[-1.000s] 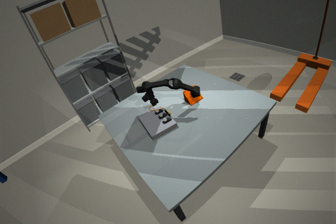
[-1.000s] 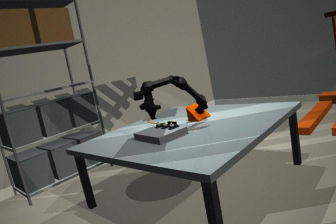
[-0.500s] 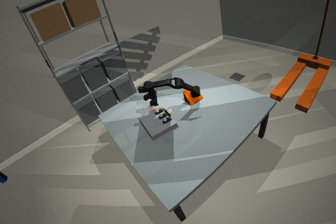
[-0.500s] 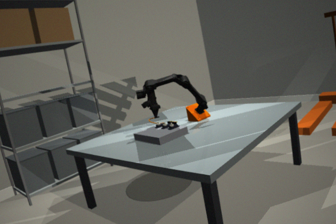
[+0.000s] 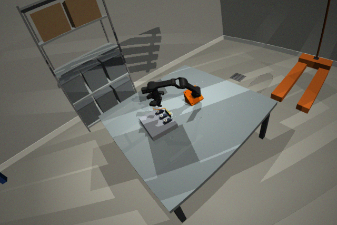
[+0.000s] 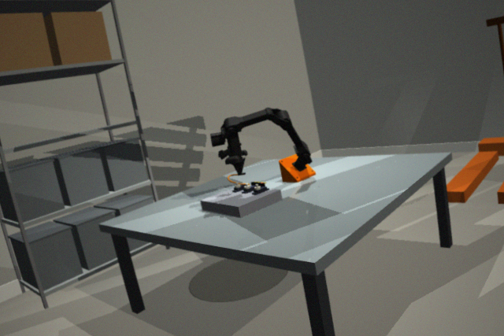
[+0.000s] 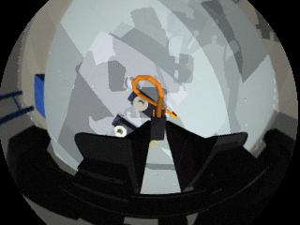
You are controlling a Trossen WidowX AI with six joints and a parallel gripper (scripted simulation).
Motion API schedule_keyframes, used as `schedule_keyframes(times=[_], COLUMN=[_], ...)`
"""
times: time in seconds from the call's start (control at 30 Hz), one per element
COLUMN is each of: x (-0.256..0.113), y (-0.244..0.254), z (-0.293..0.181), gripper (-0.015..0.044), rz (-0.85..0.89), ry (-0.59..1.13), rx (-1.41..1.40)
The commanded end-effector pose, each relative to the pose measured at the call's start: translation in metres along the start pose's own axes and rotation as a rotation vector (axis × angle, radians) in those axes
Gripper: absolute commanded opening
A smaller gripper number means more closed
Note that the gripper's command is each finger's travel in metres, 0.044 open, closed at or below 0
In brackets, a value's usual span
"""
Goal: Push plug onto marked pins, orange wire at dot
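Note:
My gripper (image 5: 159, 105) (image 6: 241, 173) (image 7: 157, 124) is shut on the small black plug (image 7: 158, 130), above the far part of the grey block (image 5: 155, 128) (image 6: 220, 207) (image 7: 96, 61). The plug is raised clear of the block. Its orange lead (image 5: 162, 108) (image 6: 230, 179) (image 7: 146, 78) loops beside the fingertips and runs down toward the block. Dark servos with pale round hubs (image 5: 161, 115) (image 7: 120, 131) sit in a row on the block. A small strip with yellow and red colour (image 5: 169, 113) lies beside them. The single pins, the dot and the plug's holes are too small to make out.
The arm's orange base (image 5: 189, 99) (image 6: 291, 171) stands on the table (image 5: 228, 113) (image 6: 366, 186), beyond the servos. A shelf rack (image 5: 111, 23) (image 6: 132, 92) stands behind the table, and an orange pallet truck (image 5: 289, 80) (image 6: 472, 178) is on the floor at the right.

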State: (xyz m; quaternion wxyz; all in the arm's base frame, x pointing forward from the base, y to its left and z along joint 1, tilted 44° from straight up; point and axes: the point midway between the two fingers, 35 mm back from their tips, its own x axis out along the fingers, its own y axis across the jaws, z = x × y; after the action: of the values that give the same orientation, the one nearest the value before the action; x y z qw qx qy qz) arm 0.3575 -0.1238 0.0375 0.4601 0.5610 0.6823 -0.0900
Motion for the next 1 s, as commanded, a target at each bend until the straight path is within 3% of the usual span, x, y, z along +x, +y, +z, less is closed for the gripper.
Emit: schedule_keyframes(times=[0.0,0.97], x=[-0.002,-0.002], y=[0.002,-0.002], z=[-0.011,-0.081], gripper=[0.0000,0.0000], rz=[0.007,0.005], ry=[-0.002,0.004], rx=[0.136,1.104])
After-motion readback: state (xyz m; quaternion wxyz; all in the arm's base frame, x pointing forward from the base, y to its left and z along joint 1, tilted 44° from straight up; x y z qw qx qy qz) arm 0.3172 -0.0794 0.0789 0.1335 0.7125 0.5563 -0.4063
